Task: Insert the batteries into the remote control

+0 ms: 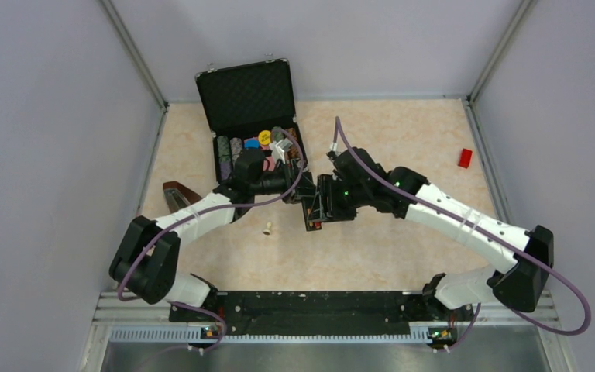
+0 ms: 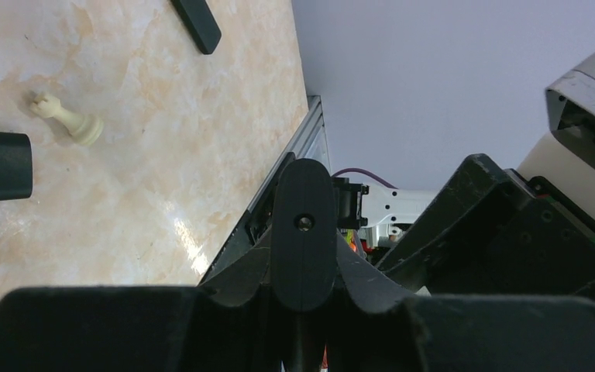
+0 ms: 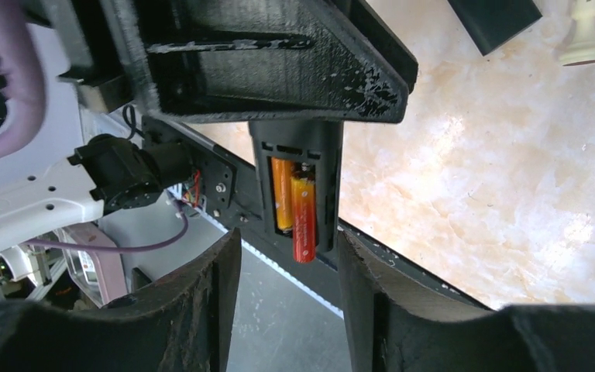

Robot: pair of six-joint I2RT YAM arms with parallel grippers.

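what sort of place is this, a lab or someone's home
Likely a robot lab test cell: plain grey walls on aluminium framing enclose a marbled tabletop, left arm and right arm are bolted at its near edge, and an open black case sits on it.

Pale lilac walls point(image 1: 39, 116), beige marbled tabletop point(image 1: 403, 132), aluminium corner posts point(image 1: 134, 58)

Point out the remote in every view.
Top external: remote at centre, a small dark bar.
Left wrist: bottom centre, seen end-on.
Right wrist: centre, bay open, two batteries showing.
Shared landmark: the cream rook, upper left in the left wrist view, top right in the right wrist view.
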